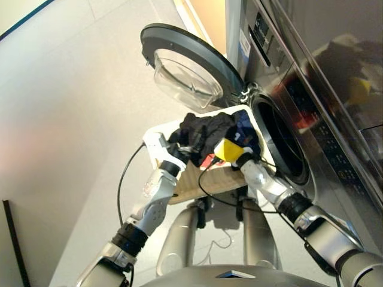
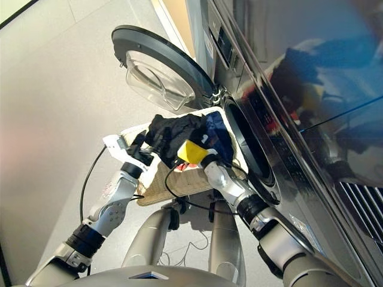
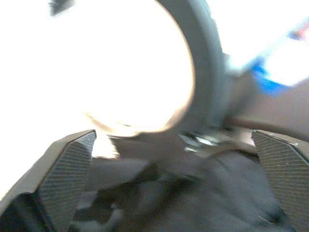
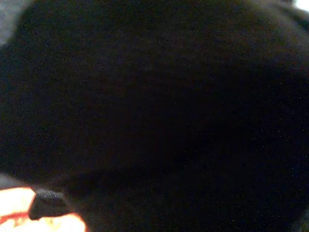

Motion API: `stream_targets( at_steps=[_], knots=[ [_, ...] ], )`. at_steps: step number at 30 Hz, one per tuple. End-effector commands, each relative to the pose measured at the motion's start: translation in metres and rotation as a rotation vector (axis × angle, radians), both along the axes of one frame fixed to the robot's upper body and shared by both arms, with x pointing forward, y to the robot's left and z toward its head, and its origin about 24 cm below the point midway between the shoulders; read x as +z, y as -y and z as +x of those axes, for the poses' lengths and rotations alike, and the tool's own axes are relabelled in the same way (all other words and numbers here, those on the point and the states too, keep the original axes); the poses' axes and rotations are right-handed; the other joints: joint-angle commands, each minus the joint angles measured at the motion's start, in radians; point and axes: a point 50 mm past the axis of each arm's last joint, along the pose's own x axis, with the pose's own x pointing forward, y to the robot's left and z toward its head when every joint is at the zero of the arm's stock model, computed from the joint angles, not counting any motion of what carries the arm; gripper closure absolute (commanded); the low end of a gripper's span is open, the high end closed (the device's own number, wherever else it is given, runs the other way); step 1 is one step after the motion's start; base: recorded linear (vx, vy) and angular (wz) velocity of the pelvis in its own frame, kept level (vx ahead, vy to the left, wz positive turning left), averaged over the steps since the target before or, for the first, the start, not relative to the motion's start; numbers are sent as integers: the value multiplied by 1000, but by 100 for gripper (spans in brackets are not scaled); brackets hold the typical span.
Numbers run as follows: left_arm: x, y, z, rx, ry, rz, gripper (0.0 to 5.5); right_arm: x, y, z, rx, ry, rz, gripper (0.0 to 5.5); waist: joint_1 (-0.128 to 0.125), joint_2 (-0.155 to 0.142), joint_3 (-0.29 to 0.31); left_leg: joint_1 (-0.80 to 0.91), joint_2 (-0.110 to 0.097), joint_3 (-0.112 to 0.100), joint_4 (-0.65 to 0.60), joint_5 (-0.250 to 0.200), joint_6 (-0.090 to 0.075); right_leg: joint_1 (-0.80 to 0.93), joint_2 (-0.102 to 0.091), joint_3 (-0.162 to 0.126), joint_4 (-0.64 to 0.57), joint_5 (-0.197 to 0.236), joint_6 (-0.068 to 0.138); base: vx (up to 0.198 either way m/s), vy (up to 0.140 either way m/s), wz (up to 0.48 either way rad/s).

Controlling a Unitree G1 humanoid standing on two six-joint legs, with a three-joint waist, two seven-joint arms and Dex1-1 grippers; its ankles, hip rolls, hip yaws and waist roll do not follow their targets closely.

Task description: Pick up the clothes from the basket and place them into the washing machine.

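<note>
Clothes [image 1: 209, 134] lie heaped in the basket [image 1: 197, 182], just beside the washing machine [image 1: 311, 89] and its open drum. Black fabric tops navy and a red edge. Left end effector [image 1: 179, 152] is spread wide at the heap's edge, holding nothing. Right end effector [image 1: 230, 156] is buried in black cloth; its grip cannot be told. The clothes look light, limp, likely to drape; pinch a raised fold.

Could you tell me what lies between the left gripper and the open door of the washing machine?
In the left wrist view, dark cloth lies ahead of the left gripper, before the open door. The left eye view shows this as the black garment heaped in the basket.
</note>
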Motion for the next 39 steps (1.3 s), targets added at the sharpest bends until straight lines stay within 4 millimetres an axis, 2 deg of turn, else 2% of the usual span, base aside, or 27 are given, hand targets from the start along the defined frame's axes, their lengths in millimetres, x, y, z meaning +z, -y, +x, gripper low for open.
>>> stream_targets(
  at_steps=[1, 3, 7, 9, 10, 12, 13, 16, 19, 24, 25, 26, 27, 30, 31, 32, 33, 36, 39],
  knots=[
    [7, -30, 1, 210, 42, 28, 0, 9, 4, 4, -142, 31, 271, 550, 10, -7, -21, -37, -25, -39, 41, -44, 10, 66, 11, -7, -165, 89, 67, 0, 0, 0],
    [-3, -40, -1, 286, -2, 53, 0, 5, 15, 4, -230, 11, 362, 550, 10, -5, -16, -41, -25, -37, 36, -40, 9, 61, 11, -5, -167, 90, 67, 0, 0, 0],
    [-27, -43, -3, 312, -115, 136, 0, 1, 34, 7, -381, -7, 528, 550, 11, 4, 4, -56, -27, -35, 34, -34, 8, 47, 7, -6, -168, 91, 68, 0, 0, 0],
    [-35, -41, -1, 299, -151, 180, 0, 7, 43, 11, -449, 21, 643, 550, 11, 11, 18, -71, -29, -37, 34, -30, 7, 31, 5, -6, -165, 92, 68, 0, 0, 0],
    [-35, -41, -1, 299, -150, 180, 0, 8, 43, 11, -449, 22, 643, 550, 11, 11, 18, -72, -29, -37, 34, -30, 7, 31, 5, -6, -164, 92, 68, 0, 0, 0],
    [-41, -33, 2, 261, -181, 226, 0, 21, 50, 21, -513, 66, 812, 550, 15, 24, 40, -105, -29, -38, 42, -26, 5, -6, 3, -8, -150, 89, 66, 0, 0, 0],
    [-41, -33, 2, 261, -181, 226, 0, 21, 51, 22, -513, 67, 813, 550, 16, 24, 40, -107, -29, -38, 43, -27, 5, -7, 3, -8, -149, 89, 66, 0, 0, 0],
    [-40, -21, 8, 182, -166, 306, 0, 47, 54, 37, -537, 154, 941, 550, 18, 42, 66, -171, -25, -38, 82, -34, 6, -73, 1, -7, -110, 82, 62, 0, 0, 0],
    [-34, -14, 10, 143, -129, 346, 0, 78, 67, 52, -592, 264, 1048, 550, 30, 63, 75, -240, -24, -38, 128, -45, 5, -147, 0, -3, -62, 72, 58, 0, 0, 0],
    [-23, -10, 11, 86, -63, 398, 0, 157, 102, 73, -662, 507, 1195, 550, 59, 96, 90, -359, -15, -35, 227, -77, 9, -276, 3, 14, 37, 51, 56, 0, 0, 0],
    [-22, -11, 12, 85, -62, 404, 0, 175, 109, 73, -658, 574, 1226, 550, 61, 101, 91, -381, -13, -31, 250, -83, 8, -301, 4, 18, 60, 48, 55, 0, 0, 0],
    [-22, -11, 13, 84, -59, 404, 0, 176, 109, 73, -658, 577, 1226, 550, 64, 100, 89, -389, -12, -30, 257, -87, 8, -309, 5, 19, 66, 45, 55, 0, 0, 0],
    [-23, -12, 14, 84, -69, 411, 0, 204, 128, 66, -665, 708, 1247, 550, 60, 107, 92, -410, -10, -25, 280, -97, 9, -342, 9, 29, 94, 39, 54, 0, 0, 0],
    [-29, -13, 15, 92, -101, 434, 0, 240, 156, 50, -713, 901, 1240, 550, 56, 112, 88, -437, -5, -17, 324, -119, 13, -381, 17, 42, 141, 24, 53, 0, 0, 0],
    [-32, -15, 15, 94, -111, 445, 0, 247, 166, 45, -747, 949, 1227, 550, 58, 112, 84, -438, -4, -15, 329, -125, 15, -387, 21, 44, 147, 21, 54, 0, 0, 0],
    [-31, -14, 15, 92, -109, 445, 0, 248, 166, 45, -750, 953, 1224, 550, 61, 112, 84, -440, -3, -14, 331, -127, 15, -389, 22, 46, 149, 20, 55, 47, 54, -150],
    [-33, -19, 14, 110, -121, 456, 0, 261, 190, 30, -849, 1058, 1172, 550, 53, 113, 80, -439, -1, -5, 332, -133, 20, -396, 25, 53, 151, 20, 56, 40, 58, -238],
    [-32, -19, 15, 122, -114, 449, 0, 271, 219, 10, -999, 1179, 1185, 550, 49, 113, 75, -438, 1, 1, 327, -141, 25, -405, 29, 62, 149, 22, 60, 33, 47, -334],
    [-28, -17, 17, 126, -101, 446, 0, 265, 235, 0, -1117, 1202, 1143, 550, 41, 110, 64, -436, -5, 1, 322, -144, 26, -405, 28, 67, 144, 23, 62, 9, 5, -80]
  ],
)
